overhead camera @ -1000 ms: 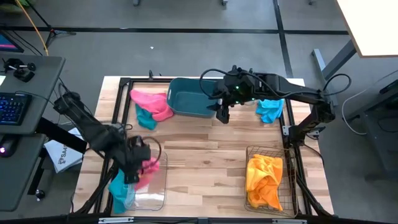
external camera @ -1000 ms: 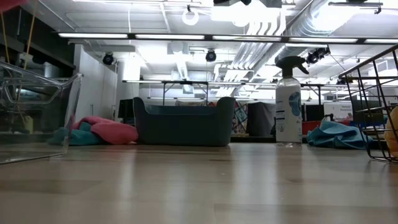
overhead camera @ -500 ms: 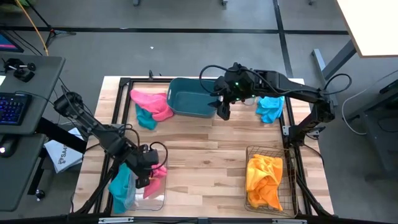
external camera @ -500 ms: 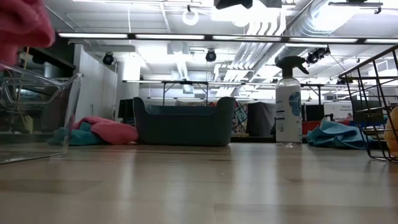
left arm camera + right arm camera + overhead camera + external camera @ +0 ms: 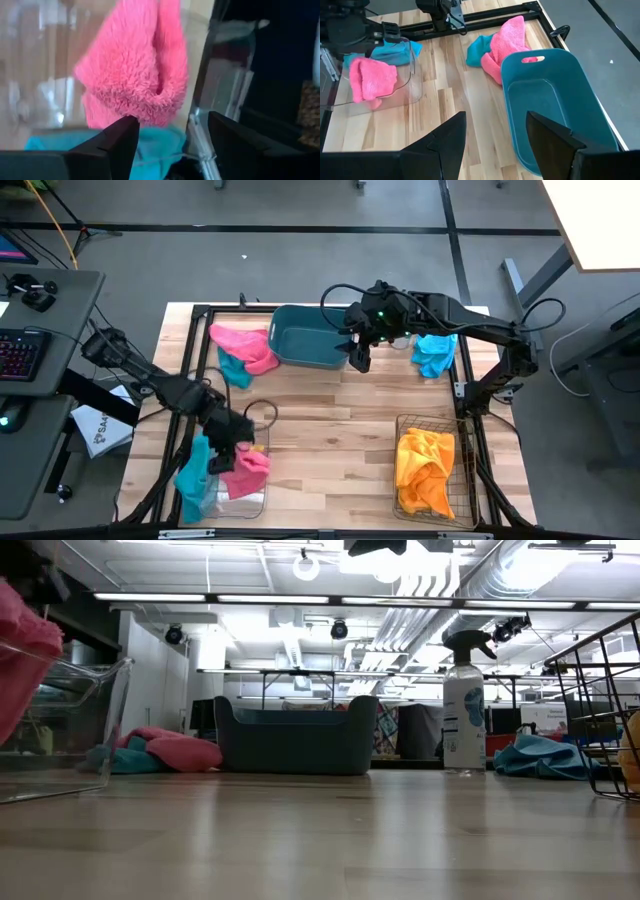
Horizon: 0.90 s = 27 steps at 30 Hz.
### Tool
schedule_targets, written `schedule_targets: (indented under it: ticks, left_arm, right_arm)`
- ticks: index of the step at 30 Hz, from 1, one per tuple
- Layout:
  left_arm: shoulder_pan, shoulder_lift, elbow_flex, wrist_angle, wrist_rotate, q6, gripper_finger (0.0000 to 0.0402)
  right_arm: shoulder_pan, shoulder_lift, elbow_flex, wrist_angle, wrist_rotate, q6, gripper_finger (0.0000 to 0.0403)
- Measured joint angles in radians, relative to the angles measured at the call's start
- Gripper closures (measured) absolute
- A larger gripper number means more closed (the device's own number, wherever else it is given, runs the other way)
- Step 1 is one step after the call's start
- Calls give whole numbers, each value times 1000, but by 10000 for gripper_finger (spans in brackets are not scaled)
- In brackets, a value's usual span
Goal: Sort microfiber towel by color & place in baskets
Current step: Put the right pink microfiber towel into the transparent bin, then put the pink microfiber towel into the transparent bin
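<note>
Three containers are sitting on the pale wooden tabletop: a clear plastic rectangular bin at the front left, a teal rounded-rectangle plastic tub at the back centre, and a bronze wire-mesh rectangular basket at the front right. The left gripper is hovering over the clear bin's near-left part with its two dark fingers standing wide apart and gripping nothing. A fluffy pink microfiber towel is dropping just beyond those fingertips, still partly above the bin's rim, with a teal towel bunched beside it at the bin's left edge. The right gripper is hanging above the front right rim of the teal tub, its fingers parted fairly wide and empty; the tub below it is holding nothing. A pile of one pink and one teal cloth is resting on the table just left of the tub. A light blue towel is lying at the back right, near a clear spray bottle. An orange-yellow towel is filling the wire basket.
</note>
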<state>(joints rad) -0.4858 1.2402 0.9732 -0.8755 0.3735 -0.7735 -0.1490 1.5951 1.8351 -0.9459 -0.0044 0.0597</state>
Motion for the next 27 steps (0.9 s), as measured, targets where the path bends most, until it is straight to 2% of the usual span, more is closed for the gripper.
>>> schedule_targets:
  ticks: [4,6,10,13,18,21,24,27]
  left_arm:
    - [139,-53,55,-11,-61,97,175]
    - [230,-82,108,-47,-154,173,175]
    - [410,-118,203,-138,-407,351,174]
    - [555,-117,215,-182,-451,450,174]
    - [721,-78,102,-178,-371,646,174]
    - [768,-43,-5,-90,-373,777,174]
    - [790,-19,-95,23,-411,862,174]
    - [787,-17,-170,126,-500,900,174]
  right_arm:
    - [0,0,0,0,0,7,201]
    - [0,0,0,0,0,15,201]
    - [0,0,0,0,0,22,201]
    - [-1,0,0,0,0,49,201]
    - [-2,0,0,0,0,87,201]
    - [-2,0,0,0,0,109,201]
    - [-1,1,0,0,15,128,201]
    - [-1,1,0,0,34,146,201]
